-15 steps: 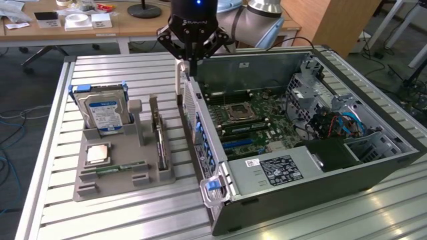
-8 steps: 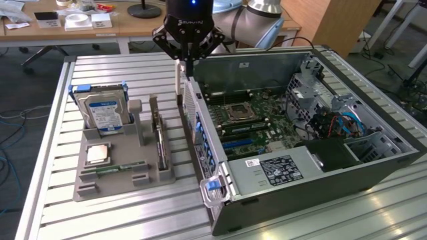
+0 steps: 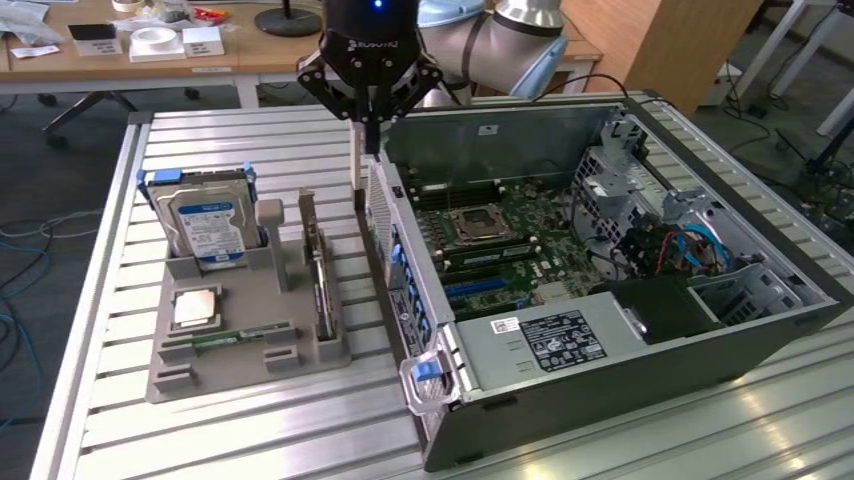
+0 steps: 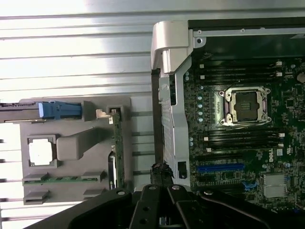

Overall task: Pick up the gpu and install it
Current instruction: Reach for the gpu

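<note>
"ROBOTIQ" on the gripper [image 3: 363, 192]

The counter [image 3: 240, 440] is ribbed pale metal with a sheen. The tray [image 3: 220, 372] is matt grey plastic. The hard drive [image 3: 207, 215] is silvery metal under a smooth blue label. The case [image 3: 641, 370] is dark matt metal; the gpu [image 3: 320, 270] looks dull dark plastic, perhaps.
</note>
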Robot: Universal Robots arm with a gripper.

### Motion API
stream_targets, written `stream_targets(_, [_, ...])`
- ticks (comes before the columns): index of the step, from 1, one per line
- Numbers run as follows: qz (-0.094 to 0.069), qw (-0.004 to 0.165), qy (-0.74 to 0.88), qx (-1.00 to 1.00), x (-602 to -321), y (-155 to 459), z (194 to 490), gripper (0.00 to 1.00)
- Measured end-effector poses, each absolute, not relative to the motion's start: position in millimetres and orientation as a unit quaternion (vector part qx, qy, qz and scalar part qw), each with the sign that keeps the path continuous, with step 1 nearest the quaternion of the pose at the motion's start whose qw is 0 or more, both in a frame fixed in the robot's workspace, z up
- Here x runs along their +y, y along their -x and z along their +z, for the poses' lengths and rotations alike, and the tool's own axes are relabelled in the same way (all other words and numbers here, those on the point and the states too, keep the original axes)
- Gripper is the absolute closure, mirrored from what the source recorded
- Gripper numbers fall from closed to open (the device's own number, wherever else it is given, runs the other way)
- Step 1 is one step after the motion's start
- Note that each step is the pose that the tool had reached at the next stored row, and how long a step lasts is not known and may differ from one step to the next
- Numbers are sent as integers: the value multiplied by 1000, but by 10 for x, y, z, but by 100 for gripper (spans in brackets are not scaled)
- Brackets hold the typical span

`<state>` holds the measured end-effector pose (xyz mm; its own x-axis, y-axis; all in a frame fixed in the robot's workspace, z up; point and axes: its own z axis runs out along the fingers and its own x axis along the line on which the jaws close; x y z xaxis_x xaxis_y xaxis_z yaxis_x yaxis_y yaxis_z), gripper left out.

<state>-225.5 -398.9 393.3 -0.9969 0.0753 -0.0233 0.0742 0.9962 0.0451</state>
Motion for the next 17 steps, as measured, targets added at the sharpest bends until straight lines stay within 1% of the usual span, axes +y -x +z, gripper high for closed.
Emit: stream_targets(17, [22,12,-37,999,-3989,2403,3933,89])
